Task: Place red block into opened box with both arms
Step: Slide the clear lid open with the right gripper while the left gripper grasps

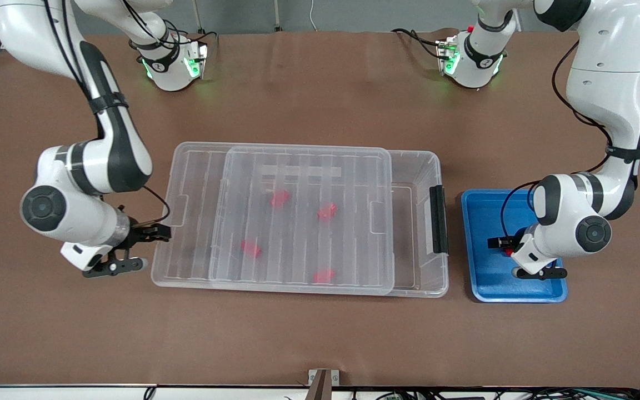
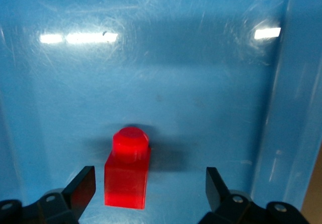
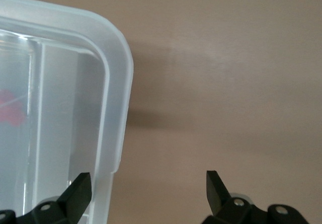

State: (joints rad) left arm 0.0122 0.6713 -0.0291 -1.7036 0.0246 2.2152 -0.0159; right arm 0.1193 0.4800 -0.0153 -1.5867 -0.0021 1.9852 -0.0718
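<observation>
We saw the box [image 1: 303,216] mid-table, its lid [image 1: 303,219] slid toward the right arm's end, leaving an uncovered strip by the black latch [image 1: 438,219]. Four red blocks [image 1: 279,198] showed blurred through the lid. Bare table lay all around the box.

The left gripper [image 2: 150,189] sat low in the blue tray [image 1: 481,211], fingers spread wide around a red block [image 2: 128,168]: translucent, squarish, round nub on top, close to one finger [image 2: 80,186], with a wide gap to the other.

The right gripper [image 3: 148,191] was moving by the box's corner [image 3: 118,58], fingers apart, gripping nothing.
</observation>
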